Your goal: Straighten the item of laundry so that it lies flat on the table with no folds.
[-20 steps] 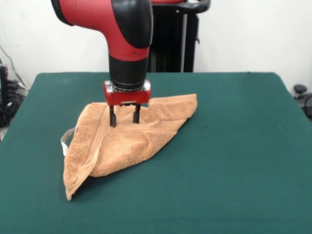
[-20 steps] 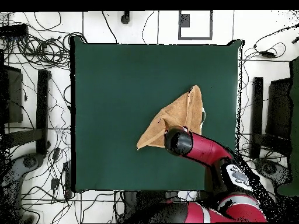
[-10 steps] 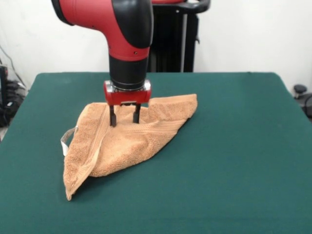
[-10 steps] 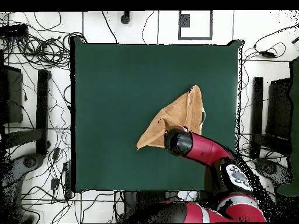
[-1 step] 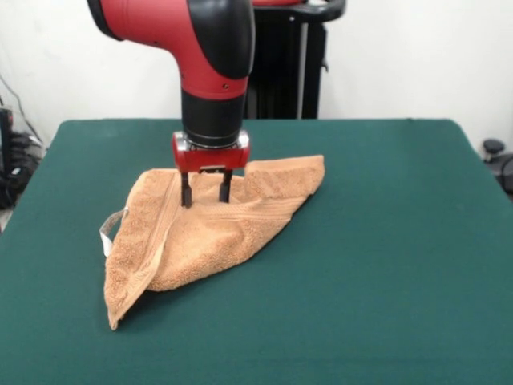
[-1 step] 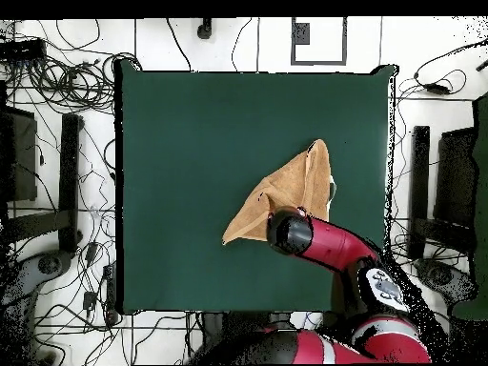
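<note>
Currently the black two-fingered gripper stands spread, tips on the folded orange-tan terry towel near the dark green felt table's middle; grasping step; next, pinch the top layer and draw it open.

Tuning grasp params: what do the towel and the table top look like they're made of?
Towel: looks like terry cloth, orange-tan, matte, with a nubby looped pile; a flatter woven band runs across it below the gripper, and a small white tag, probably woven ribbon, sticks out.
Table: covered in dark green, felt-like cloth, matte and even, no sheen or visible weave. What lies underneath is hidden.
</note>
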